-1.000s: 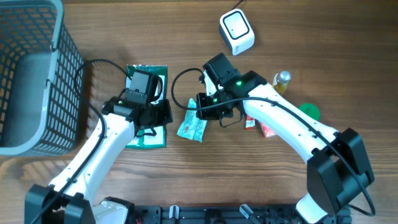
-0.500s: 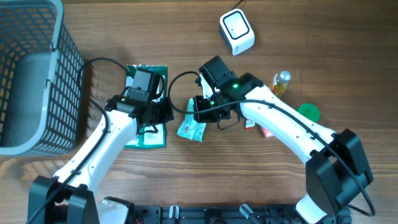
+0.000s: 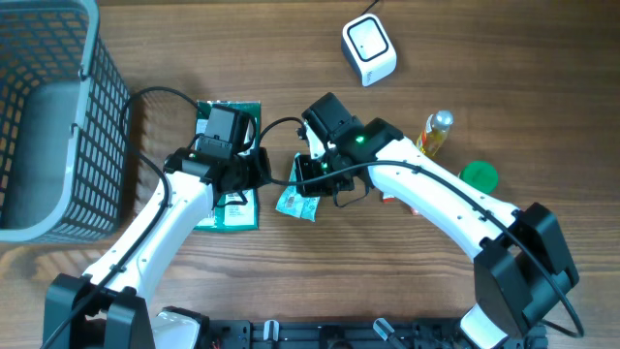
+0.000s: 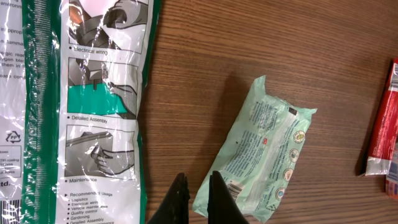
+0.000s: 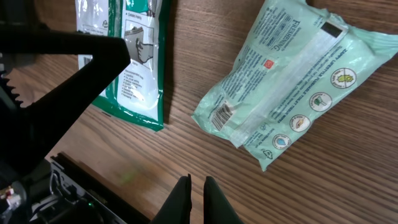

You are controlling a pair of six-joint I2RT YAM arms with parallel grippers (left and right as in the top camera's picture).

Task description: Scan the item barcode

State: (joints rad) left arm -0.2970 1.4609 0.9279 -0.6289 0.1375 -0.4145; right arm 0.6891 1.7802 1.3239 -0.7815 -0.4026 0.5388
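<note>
The item, a mint-green wipes pack (image 3: pixel 298 201), lies flat on the wooden table between the two arms. Its barcode (image 5: pixel 221 115) faces up at one end. The white scanner (image 3: pixel 368 48) stands at the far side, well apart from it. My left gripper (image 4: pixel 198 177) is shut and holds nothing, its tips just beside the pack's (image 4: pixel 267 162) barcode end. My right gripper (image 5: pixel 197 180) is also shut and empty, hovering above the table close to the pack (image 5: pixel 292 87). In the overhead view the left gripper (image 3: pixel 263 179) is just left of the pack and the right gripper (image 3: pixel 318 179) is over it.
A green-and-white printed packet (image 3: pixel 228 208) lies under my left arm. A grey wire basket (image 3: pixel 48 116) fills the far left. A small bottle (image 3: pixel 436 131), a green lid (image 3: pixel 478 174) and a red packet (image 4: pixel 382 124) sit to the right.
My right arm has shifted left, bringing its wrist over the mint-green pack. The left arm has barely moved. The pack lies where it was.
</note>
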